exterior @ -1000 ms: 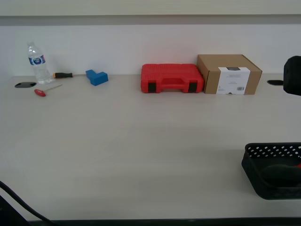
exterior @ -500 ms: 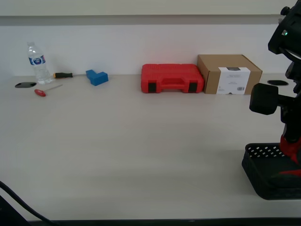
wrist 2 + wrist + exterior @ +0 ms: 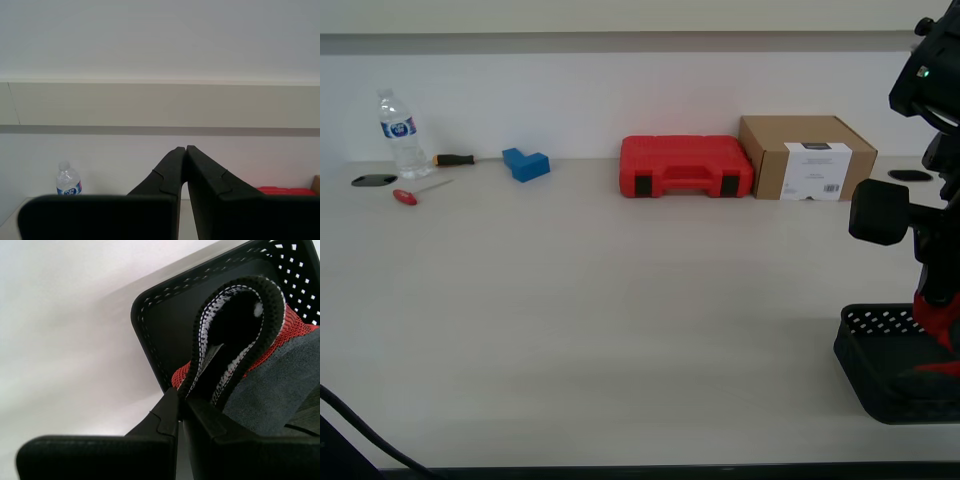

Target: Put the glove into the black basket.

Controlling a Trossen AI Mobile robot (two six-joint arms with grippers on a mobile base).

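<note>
The red knit glove [image 3: 280,365] with grey palm and black-edged cuff hangs over the inside of the black mesh basket [image 3: 150,325]. My first gripper [image 3: 181,396] is shut on the glove's cuff edge. In the exterior view the first arm stands at the right edge, and its gripper [image 3: 932,300] holds the glove [image 3: 936,322] just above the basket [image 3: 876,372] at the table's front right. My second gripper [image 3: 186,148] is shut and empty, and points at the back wall. It does not show in the exterior view.
A red hard case [image 3: 686,166] and a cardboard box [image 3: 807,157] stand at the back of the table. A blue block [image 3: 526,163], a water bottle [image 3: 400,135] and two screwdrivers [image 3: 453,159] lie at the back on the exterior view's left.
One second ago only a black part of the first arm showed at the right edge. It has come down over the basket and has barely moved in the last half second.
</note>
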